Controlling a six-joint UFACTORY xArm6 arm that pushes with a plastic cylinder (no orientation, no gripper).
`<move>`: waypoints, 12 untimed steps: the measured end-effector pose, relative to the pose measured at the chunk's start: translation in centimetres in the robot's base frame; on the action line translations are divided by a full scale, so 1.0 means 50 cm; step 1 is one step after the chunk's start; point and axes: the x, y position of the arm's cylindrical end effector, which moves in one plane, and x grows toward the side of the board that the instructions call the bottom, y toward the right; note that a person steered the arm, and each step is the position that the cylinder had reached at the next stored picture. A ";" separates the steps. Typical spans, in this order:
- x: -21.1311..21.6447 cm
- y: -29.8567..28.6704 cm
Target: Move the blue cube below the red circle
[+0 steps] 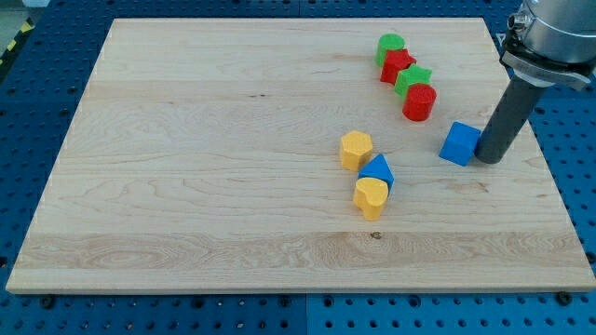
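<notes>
My tip (491, 159) low, rod upright

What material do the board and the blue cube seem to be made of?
Board: looks like pale wood with a smooth, matte finish; grain lines and plank seams show. Blue cube: uniform, slightly glossy blue, no grain visible; painted wood or plastic, cannot tell which.

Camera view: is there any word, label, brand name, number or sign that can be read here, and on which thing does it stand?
None: no readable text shows anywhere.
The wooden board, the blue cube, the red circle and the other coloured blocks are plain.
The dark rod above my tip bears no legible marking.
</notes>
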 end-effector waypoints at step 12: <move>0.010 -0.084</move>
